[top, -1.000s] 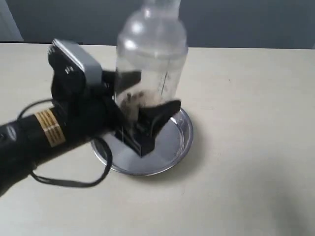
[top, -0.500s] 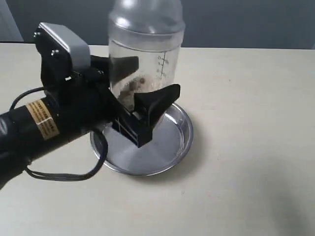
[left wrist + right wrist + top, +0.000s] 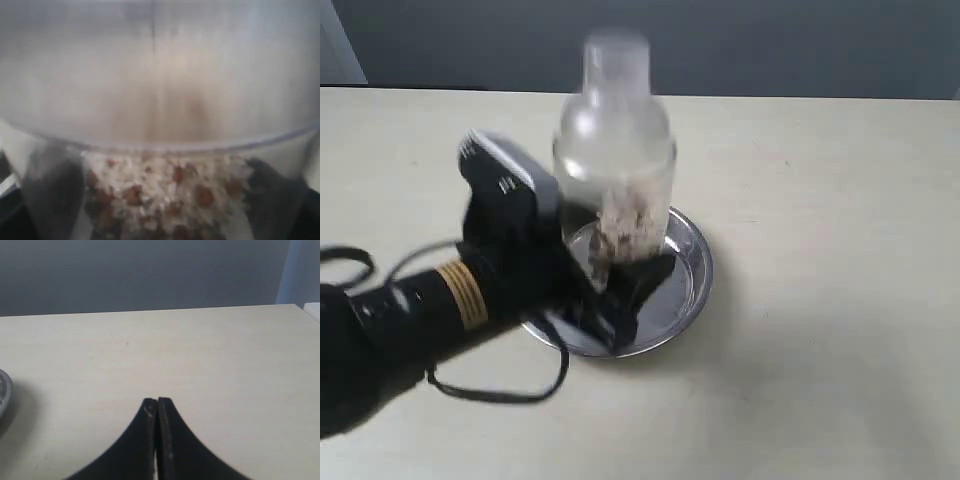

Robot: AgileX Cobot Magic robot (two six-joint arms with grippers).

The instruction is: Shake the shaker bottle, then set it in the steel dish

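Clear shaker bottle [image 3: 615, 150] lower than before

We see soft, even light over the pale surface [image 3: 840, 250]. Motion blur smears the shaker bottle [image 3: 616, 165]; the left wrist view shows it close and unfocused. The steel dish [image 3: 688, 268] glints and throws a faint shadow.

The left arm [image 3: 380, 335] reaches in from the lower left of the frame, black with a gold band [image 3: 460, 295], its wrist blurred. The left gripper [image 3: 612, 250] sits near the centre, fingers [image 3: 642, 275] clamped on either side of the bottle [image 3: 615, 150]. The right gripper [image 3: 157, 410], seen only by its own wrist camera, has its tips pressed together with nothing between them.
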